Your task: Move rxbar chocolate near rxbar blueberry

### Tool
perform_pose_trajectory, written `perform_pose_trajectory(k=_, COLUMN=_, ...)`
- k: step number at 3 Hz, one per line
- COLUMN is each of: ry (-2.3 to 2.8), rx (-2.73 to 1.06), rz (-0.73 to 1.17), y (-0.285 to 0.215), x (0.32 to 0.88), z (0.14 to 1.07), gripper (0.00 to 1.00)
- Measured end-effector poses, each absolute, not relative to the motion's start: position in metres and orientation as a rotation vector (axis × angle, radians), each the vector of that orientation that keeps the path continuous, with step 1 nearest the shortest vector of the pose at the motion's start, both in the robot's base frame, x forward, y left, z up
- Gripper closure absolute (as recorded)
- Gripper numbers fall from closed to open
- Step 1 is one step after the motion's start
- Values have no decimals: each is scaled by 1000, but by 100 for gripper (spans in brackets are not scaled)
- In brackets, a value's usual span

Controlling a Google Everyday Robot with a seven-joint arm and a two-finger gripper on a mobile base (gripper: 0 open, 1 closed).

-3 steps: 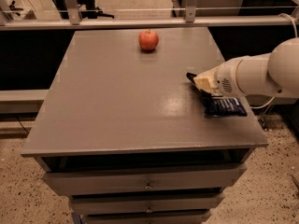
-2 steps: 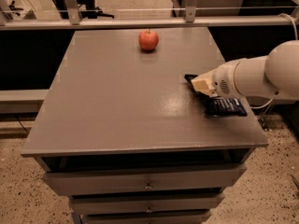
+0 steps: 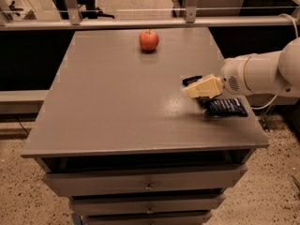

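- Now, low over the right part of the flat grey table top [image 3: 117,102]: blocky cream-coloured gripper [image 3: 202,87] on a thick white arm [image 3: 262,74] reaching in from the right.
- Grip state: cannot tell. Open, closed or clamped on something, not readable from this angle.
- Poking out just behind the gripper's tip: flat snack bar in a black wrapper, the rxbar chocolate [image 3: 191,80]. One end visible only, rest hidden by the gripper. Touching it or merely beside it: cannot tell.
- Just in front of the gripper, near the table's front right corner: flat bar in a dark navy-blue crinkled wrapper, the rxbar blueberry [image 3: 226,108], lying flat, one end partly hidden by the gripper.
- Far side of the top, well apart from both bars: round red apple [image 3: 149,40]. No part in the job.
- Judged stage: late. Black bar already near the blue one; let go yet or not, cannot tell.
- To do it well: lay the black bar flat on bare table just beside the blue one, not across it. Lower gently, release fully before rising, then rise straight up without dragging a wrapper along.
- Watch for: blue bar nudged toward the nearby right edge by the arm; black bar carried off again on withdrawal.
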State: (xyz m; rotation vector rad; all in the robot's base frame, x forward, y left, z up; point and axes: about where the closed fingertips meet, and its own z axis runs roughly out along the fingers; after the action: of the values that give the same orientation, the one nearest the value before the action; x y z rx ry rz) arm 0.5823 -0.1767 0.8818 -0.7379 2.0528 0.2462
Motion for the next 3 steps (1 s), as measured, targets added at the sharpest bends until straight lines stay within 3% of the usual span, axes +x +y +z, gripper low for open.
perform_pose_trajectory(k=1, ry=1969, rx=-768, rz=234, y=-204, x=594, z=917, gripper=0)
perform_pose_trajectory(k=3, ry=1943, rx=-808, rz=243, y=-193, x=597, z=920, gripper=0)
